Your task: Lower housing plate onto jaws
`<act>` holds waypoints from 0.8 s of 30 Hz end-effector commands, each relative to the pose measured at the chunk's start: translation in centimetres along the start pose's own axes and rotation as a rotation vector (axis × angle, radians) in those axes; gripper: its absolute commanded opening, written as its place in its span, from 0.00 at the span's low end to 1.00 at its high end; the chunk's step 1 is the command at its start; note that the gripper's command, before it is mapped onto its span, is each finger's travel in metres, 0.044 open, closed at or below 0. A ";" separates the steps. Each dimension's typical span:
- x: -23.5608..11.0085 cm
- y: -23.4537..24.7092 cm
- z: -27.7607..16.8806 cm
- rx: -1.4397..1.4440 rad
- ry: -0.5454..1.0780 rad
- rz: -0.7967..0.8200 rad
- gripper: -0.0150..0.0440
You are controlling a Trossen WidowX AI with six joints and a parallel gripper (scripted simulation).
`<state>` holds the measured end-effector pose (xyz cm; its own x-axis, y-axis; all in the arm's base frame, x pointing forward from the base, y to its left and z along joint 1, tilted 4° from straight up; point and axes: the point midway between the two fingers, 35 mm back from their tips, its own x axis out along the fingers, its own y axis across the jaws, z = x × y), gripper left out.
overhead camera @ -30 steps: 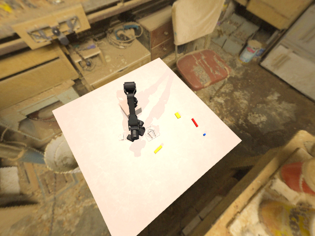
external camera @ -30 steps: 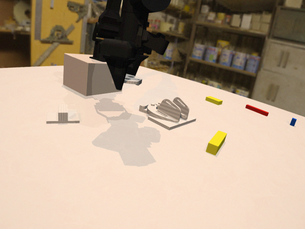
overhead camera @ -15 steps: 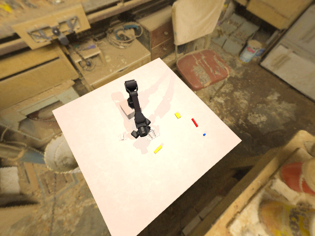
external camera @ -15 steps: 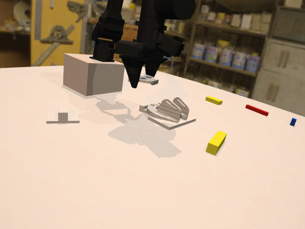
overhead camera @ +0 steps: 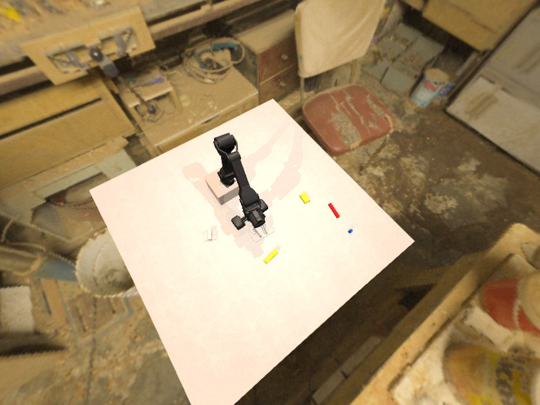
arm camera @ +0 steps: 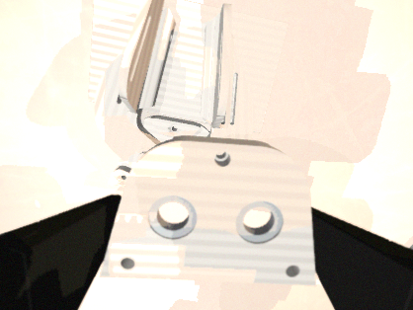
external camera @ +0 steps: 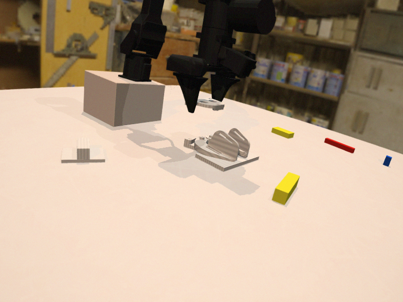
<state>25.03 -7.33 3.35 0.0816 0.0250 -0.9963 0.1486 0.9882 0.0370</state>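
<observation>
My gripper [external camera: 205, 106] [arm camera: 211, 210] is shut on the housing plate [external camera: 213, 104] [arm camera: 212, 188], a pale plate with two ringed holes and three small ones, gripped by its side edges. The plate hangs roughly level, well above the table. Below it stands the pale jaw assembly on its square base [external camera: 224, 166]. Its two upright slotted jaws [external camera: 222, 144] [arm camera: 222, 59] stand apart, beyond the plate's rounded edge in the wrist view. The held plate hides part of the assembly in the wrist view, including most of the stub area.
A pale stand with an upright block [overhead camera: 210, 235] [external camera: 83, 149] is left of the assembly. A yellow block [overhead camera: 270, 256] [external camera: 286, 186] lies in front. Another yellow block [overhead camera: 305, 197] [external camera: 282, 132], a red bar [overhead camera: 333, 209] [external camera: 339, 145] and a blue block [overhead camera: 350, 231] [external camera: 387, 160] lie to the right.
</observation>
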 end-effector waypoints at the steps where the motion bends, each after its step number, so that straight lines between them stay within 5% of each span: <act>1: 0.0 1.3 -0.2 0.070 -0.002 -0.004 0.85; 24: 0.0 2.1 -0.3 0.114 -0.003 -0.002 0.85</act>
<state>24.99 -5.17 3.39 0.0825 0.0284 -0.9962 0.2499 0.9671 0.0482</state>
